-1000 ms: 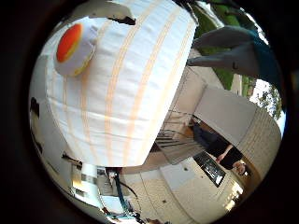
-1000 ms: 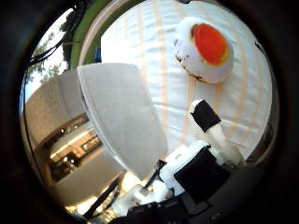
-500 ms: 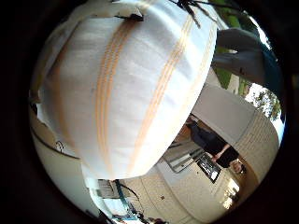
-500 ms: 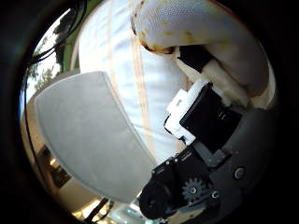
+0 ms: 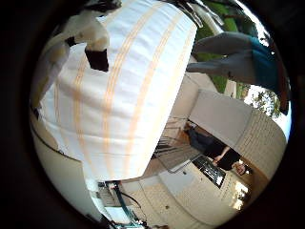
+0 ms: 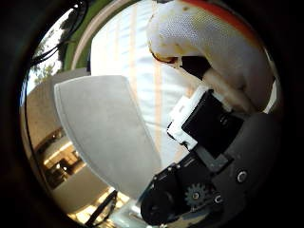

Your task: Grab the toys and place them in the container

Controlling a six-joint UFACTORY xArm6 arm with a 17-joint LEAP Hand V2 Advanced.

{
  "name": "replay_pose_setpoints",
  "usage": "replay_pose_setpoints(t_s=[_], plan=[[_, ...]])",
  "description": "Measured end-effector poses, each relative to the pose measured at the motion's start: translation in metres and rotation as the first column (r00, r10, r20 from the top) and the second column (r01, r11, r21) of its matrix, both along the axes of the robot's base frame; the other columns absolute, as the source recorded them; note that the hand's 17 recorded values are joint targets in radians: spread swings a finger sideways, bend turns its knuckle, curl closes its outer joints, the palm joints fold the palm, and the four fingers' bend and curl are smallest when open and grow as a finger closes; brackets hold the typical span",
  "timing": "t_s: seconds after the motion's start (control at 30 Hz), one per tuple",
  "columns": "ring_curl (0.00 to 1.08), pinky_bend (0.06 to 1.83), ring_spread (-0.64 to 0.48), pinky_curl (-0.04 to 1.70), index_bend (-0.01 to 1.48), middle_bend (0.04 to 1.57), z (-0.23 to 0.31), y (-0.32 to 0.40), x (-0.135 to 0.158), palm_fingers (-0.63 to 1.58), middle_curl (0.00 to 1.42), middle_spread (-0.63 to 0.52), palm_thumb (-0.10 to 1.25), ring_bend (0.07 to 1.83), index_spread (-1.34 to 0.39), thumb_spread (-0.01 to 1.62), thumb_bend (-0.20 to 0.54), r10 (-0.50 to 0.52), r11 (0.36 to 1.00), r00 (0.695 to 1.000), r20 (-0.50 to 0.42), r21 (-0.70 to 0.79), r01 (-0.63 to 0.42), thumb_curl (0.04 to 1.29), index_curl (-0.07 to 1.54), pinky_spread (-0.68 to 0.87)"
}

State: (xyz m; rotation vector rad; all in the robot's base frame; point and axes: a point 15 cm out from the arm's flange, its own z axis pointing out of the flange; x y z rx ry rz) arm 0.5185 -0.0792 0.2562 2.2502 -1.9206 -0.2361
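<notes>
hand (image 6: 213, 142) is curled tight on the fried-egg toy (image 6: 209, 52), white w/ orange yolk, pressed close to my palm, over the bench's white cloth w/ orange stripes (image 5: 128, 105), w/ a grey container (image 6: 99, 128) just beside on the cloth.

White cloth (image 5: 128, 95) with orange stripes; white-and-orange toy (image 6: 209, 38).

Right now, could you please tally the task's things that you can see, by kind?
Fried-egg toys: 1, the white and orange fried-egg toy, close against the robot hand.
Containers: 1, the grey container, on the striped cloth.
Total: 2.
</notes>
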Motion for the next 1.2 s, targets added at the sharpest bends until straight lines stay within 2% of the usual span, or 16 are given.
replay_pose_setpoints(t_s=[0.13, 0.27, 0.4, 0.53, 0.7, 0.83, 1.0, 1.1, 1.13, 1.17, 1.2], plan=[[0.78, 1.38, -0.08, 0.74, 0.61, 1.11, 0.040, 0.003, -0.026, 0.97, 0.93, -0.21, 0.98, 1.35, -0.75, 1.15, -0.015, -0.001, 1.000, 1.000, -0.018, 0.002, 0.001, 0.58, 0.18, 0.24], [0.80, 1.40, -0.09, 0.79, 0.68, 1.14, 0.090, 0.017, -0.049, 0.93, 0.97, -0.22, 0.98, 1.38, -0.81, 1.16, -0.014, 0.024, 1.000, 1.000, 0.018, 0.002, -0.024, 0.60, 0.20, 0.21], [0.82, 1.43, -0.10, 0.83, 0.76, 1.17, 0.140, 0.053, -0.078, 0.88, 1.01, -0.23, 0.97, 1.41, -0.87, 1.18, -0.013, 0.111, 0.994, 0.992, 0.065, 0.003, -0.111, 0.63, 0.22, 0.19], [0.83, 1.46, -0.11, 0.87, 0.82, 1.20, 0.167, 0.102, -0.111, 0.85, 1.04, -0.23, 0.97, 1.44, -0.91, 1.19, -0.014, 0.225, 0.974, 0.970, 0.093, 0.001, -0.226, 0.64, 0.24, 0.17], [0.84, 1.48, -0.11, 0.90, 0.87, 1.22, 0.151, 0.165, -0.148, 0.81, 1.06, -0.23, 0.96, 1.47, -0.94, 1.20, -0.015, 0.358, 0.933, 0.933, 0.046, 0.031, -0.359, 0.66, 0.28, 0.16], [0.85, 1.49, -0.11, 0.93, 0.89, 1.24, 0.125, 0.203, -0.168, 0.78, 1.07, -0.23, 0.94, 1.49, -0.95, 1.21, -0.017, 0.389, 0.919, 0.921, -0.013, 0.068, -0.387, 0.66, 0.31, 0.15], [0.85, 1.50, -0.11, 0.97, 0.90, 1.27, 0.093, 0.227, -0.163, 0.70, 1.08, -0.23, 0.87, 1.52, -0.96, 1.22, -0.031, 0.404, 0.913, 0.915, -0.013, 0.068, -0.402, 0.66, 0.36, 0.14], [0.81, 1.44, -0.07, 0.94, 0.91, 1.22, 0.068, 0.234, -0.157, 0.73, 1.04, -0.21, 0.82, 1.49, -0.89, 1.23, -0.031, 0.408, 0.911, 0.913, -0.023, 0.070, -0.406, 0.64, 0.41, 0.16], [0.77, 1.43, -0.04, 0.92, 0.89, 1.07, 0.062, 0.234, -0.157, 0.60, 0.97, -0.19, 0.80, 1.37, -0.79, 1.22, -0.036, 0.409, 0.911, 0.912, -0.037, 0.071, -0.406, 0.62, 0.42, 0.19], [0.76, 1.43, -0.02, 0.93, 0.85, 0.95, 0.057, 0.235, -0.157, 0.37, 0.94, -0.18, 0.79, 1.34, -0.72, 1.22, -0.037, 0.411, 0.911, 0.910, -0.049, 0.072, -0.407, 0.62, 0.42, 0.20], [0.76, 1.37, 0.03, 0.93, 0.80, 0.74, 0.052, 0.234, -0.158, -0.06, 0.86, -0.14, 0.78, 1.25, -0.60, 1.22, -0.034, 0.417, 0.908, 0.906, -0.069, 0.074, -0.412, 0.61, 0.44, 0.22]])
